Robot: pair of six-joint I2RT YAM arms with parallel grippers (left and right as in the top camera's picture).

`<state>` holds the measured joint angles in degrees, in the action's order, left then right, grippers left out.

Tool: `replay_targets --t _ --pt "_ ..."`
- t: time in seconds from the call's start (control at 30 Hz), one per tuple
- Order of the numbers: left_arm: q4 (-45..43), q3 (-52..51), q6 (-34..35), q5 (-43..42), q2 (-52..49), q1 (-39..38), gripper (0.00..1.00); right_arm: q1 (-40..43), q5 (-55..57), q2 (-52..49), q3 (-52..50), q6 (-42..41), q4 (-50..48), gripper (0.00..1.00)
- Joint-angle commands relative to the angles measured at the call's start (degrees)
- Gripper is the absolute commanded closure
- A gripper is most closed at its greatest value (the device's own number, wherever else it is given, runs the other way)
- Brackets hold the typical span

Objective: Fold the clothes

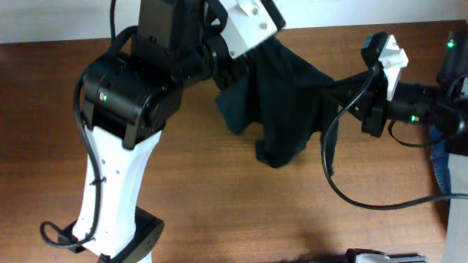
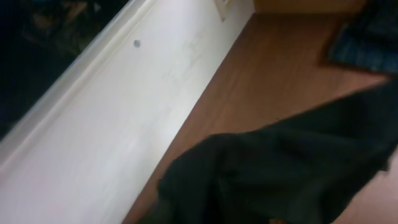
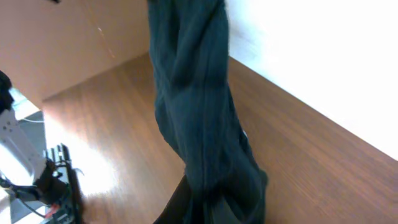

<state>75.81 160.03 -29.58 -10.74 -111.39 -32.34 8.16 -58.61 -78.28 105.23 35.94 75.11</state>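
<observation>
Black T-shirt (image 1: 281,109) - soft, bunched into a crumpled drape over the far middle of the wooden table (image 1: 241,197), strung between both arms. At one end the right gripper (image 1: 336,93) is clamped on the fabric. At the other end the left gripper (image 1: 232,71) - can't tell whether its jaws grip. No fold made yet; flattening and every fold remain.
</observation>
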Motion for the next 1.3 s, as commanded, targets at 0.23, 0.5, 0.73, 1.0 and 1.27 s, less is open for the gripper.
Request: replay_targets --t 0.23,0.5,0.73,1.0,1.27 --pt "-0.31 0.52 15.69 0.46 -4.13 6.58 0.31 -0.28 3.80 0.15 0.85 -0.48 1.18 0.96" --pt "8.59 0.50 18.16 -12.00 -9.01 8.37 0.28 -0.39 3.56 0.15 0.85 -0.46 1.46 0.96" --pt "9.11 0.50 13.66 -21.49 -13.99 8.35 0.21 -4.31 3.63 0.15 0.85 3.32 5.79 0.96" --pt "9.33 0.50 2.16 -38.45 -16.28 8.39 0.01 -9.70 4.92 0.15 0.85 6.25 8.35 0.96" --pt "18.03 0.50 -9.49 -49.09 -18.56 8.35 0.01 -12.81 4.92 0.13 0.85 6.91 8.96 0.96"
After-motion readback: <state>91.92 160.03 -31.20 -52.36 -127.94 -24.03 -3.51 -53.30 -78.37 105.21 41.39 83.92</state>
